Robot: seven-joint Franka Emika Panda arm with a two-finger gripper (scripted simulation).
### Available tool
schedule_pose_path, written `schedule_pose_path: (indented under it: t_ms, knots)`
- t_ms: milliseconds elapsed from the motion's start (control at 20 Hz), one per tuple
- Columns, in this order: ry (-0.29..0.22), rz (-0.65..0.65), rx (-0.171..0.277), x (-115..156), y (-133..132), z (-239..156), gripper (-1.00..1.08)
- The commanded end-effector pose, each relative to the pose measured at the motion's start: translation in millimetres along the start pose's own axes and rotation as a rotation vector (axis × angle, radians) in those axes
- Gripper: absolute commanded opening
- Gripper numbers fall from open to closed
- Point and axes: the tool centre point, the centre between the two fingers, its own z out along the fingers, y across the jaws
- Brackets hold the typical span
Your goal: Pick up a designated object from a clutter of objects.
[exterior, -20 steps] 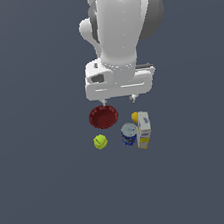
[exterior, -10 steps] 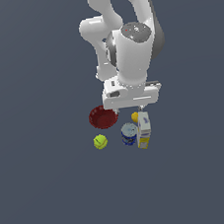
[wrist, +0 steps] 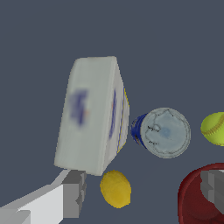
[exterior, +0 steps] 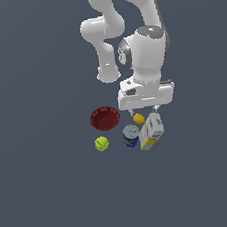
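So I'm hanging right over the pile with my gripper (wrist: 142, 190) spread wide, nothing in it; in the wrist view the orange-yellow fruit (wrist: 116, 188) sits between my two fingers (wrist: 72, 194), a bit nearer the one by the box, which I reckon is the whole point of lining up here; the fruit is on the floor, just beside the yellow-and-white box (exterior: 151, 131) and near the blue can (exterior: 131, 135); the dark red bowl (exterior: 104, 118) is on the other side, and one finger looks to be over its rim, so going down could clip it; the tennis ball (exterior: 101, 143) is well apart, no bother; no contact with the fruit yet as far as I can tell.
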Motion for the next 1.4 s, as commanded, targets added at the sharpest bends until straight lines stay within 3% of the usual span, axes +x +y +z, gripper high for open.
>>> schedule_pose_path:
  t_ms: [0,450,900,1350]
  knots:
    - [-0.141,0.012,-0.019,-60.5,3.6,70.3,1.0]
    - [-0.141,0.021,-0.009,-88.1,-11.6,94.4,1.0]
    - [-0.141,0.021,-0.008,-91.1,-12.7,100.1,1.0]
    - [-0.141,0.021,-0.008,-97.3,-12.8,133.8,1.0]
